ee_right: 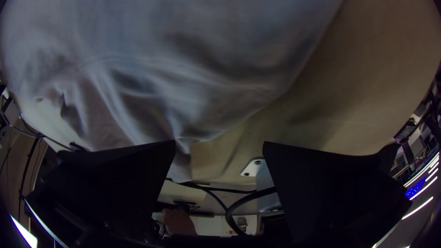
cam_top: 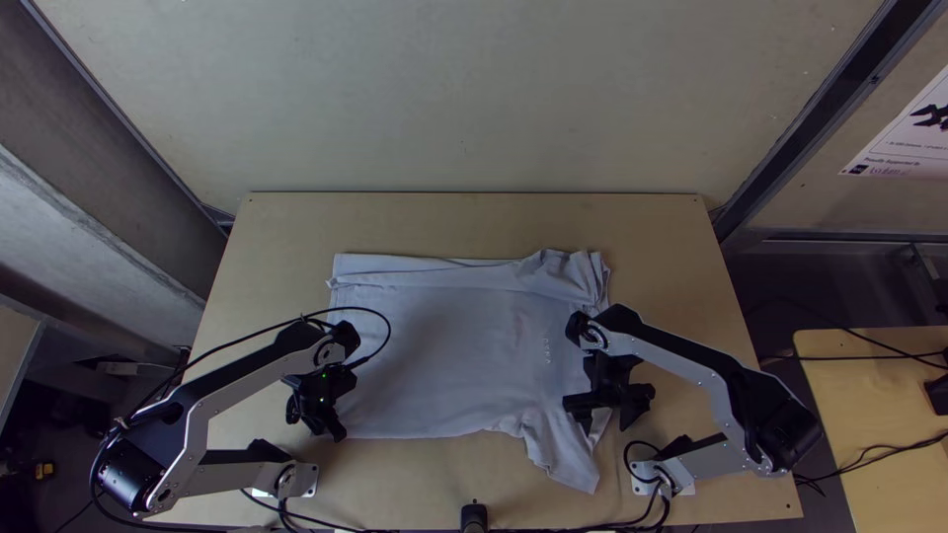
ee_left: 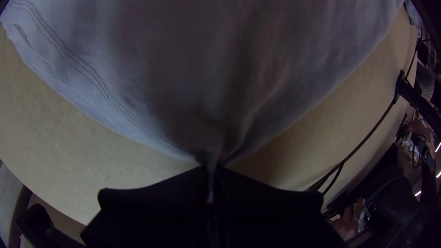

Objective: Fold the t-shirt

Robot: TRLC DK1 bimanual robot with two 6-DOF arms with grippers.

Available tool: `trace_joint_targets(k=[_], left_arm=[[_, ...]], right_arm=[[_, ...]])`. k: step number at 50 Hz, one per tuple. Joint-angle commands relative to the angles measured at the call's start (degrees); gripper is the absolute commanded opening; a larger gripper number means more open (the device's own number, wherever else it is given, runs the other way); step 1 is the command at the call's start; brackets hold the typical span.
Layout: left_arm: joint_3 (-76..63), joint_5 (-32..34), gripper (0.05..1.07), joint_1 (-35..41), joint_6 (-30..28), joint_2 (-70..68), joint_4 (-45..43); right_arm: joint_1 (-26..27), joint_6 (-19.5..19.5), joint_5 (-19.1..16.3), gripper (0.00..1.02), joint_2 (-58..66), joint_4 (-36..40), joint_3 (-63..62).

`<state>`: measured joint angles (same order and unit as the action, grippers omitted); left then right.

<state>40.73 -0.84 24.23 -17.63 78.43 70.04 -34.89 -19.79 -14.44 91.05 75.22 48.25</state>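
A light grey t-shirt [cam_top: 454, 345] lies spread across the middle of the table, its far edge folded over in a band and its near right part, a sleeve, sticking out toward the table's near edge. At the shirt's near left corner is my left gripper [cam_top: 331, 419]; in the left wrist view the left gripper [ee_left: 210, 183] is shut on a pinched bit of the t-shirt [ee_left: 206, 82]. Over the shirt's right side, by the sleeve, stands my right gripper [cam_top: 604, 403]. The right wrist view shows the right gripper [ee_right: 219, 151] open above the t-shirt [ee_right: 183, 69] edge, with its fingers apart.
Bare wooden table [cam_top: 464, 219] runs behind the shirt and along both sides. Black cables [cam_top: 341, 528] lie along the near edge, beside a small black post [cam_top: 474, 517]. A second wooden table [cam_top: 879, 395] stands at the right.
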Motion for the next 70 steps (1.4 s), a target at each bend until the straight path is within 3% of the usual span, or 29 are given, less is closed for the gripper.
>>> trace_joint_targets(k=[1,10,12,21,47,61,70], left_arm=[[0.5,0.4,0.08,-0.7,-1.0,0.1,0.4],[1.3,0.3,0.08,-1.6,-1.4,0.0,0.5],[1.4,0.2,0.08,-1.8,-1.4,-0.2,0.7],[1.5,-0.1,0.08,-3.5,-2.2,-1.2,1.0],[4.8,-0.1,0.08,-10.6,-5.0,-5.9,2.7],[7.6,-0.1,0.08,-19.3,-10.4,-7.0,3.1],[18.2,2.5,0.08,-20.6,-8.8,-6.3,4.0]], right_arm=[[-1.7,1.2,-2.5,0.87,2.5,0.1,-0.9],[-4.1,1.9,-5.5,0.85,6.3,-2.9,-1.3],[-4.6,2.3,-6.0,0.74,6.9,-3.9,-1.2],[-4.7,2.8,-5.0,0.02,6.9,-9.7,-2.2],[6.8,6.0,-0.1,0.03,-7.1,-2.2,1.7],[13.8,9.0,5.5,0.03,-7.0,1.7,5.7],[14.8,9.0,7.2,0.02,-5.2,2.8,15.2]])
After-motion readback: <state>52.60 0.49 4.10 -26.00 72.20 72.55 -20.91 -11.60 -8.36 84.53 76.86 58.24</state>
